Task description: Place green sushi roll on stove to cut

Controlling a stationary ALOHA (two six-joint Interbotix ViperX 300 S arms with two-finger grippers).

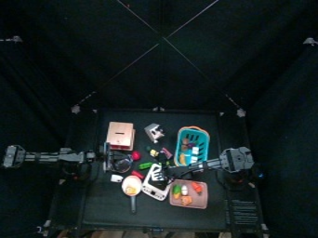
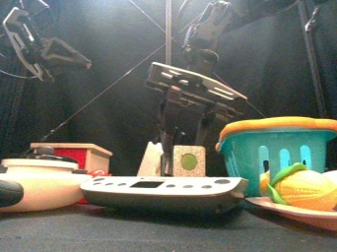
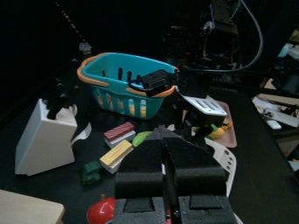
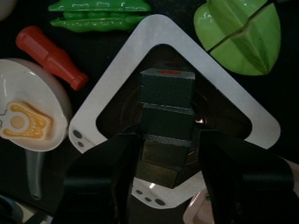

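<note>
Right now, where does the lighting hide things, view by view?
Top view: only the small black table is lit; the curtains swallow the rest. Front view: the teal plastic basket is brightly lit. Right wrist view: the dark green sushi roll sits shadowed inside the right end effector.

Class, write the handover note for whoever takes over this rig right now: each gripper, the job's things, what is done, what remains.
Left gripper: fingers shut, empty, resting at the table's left side.
Right gripper: over the stove, fingers open either side of the green sushi roll.
Things: the roll appears to sit on the stove's dark top.
Done: the roll looks placed.
Left: lift the right arm clear without knocking the roll, then check that it stands ready for cutting.
</note>
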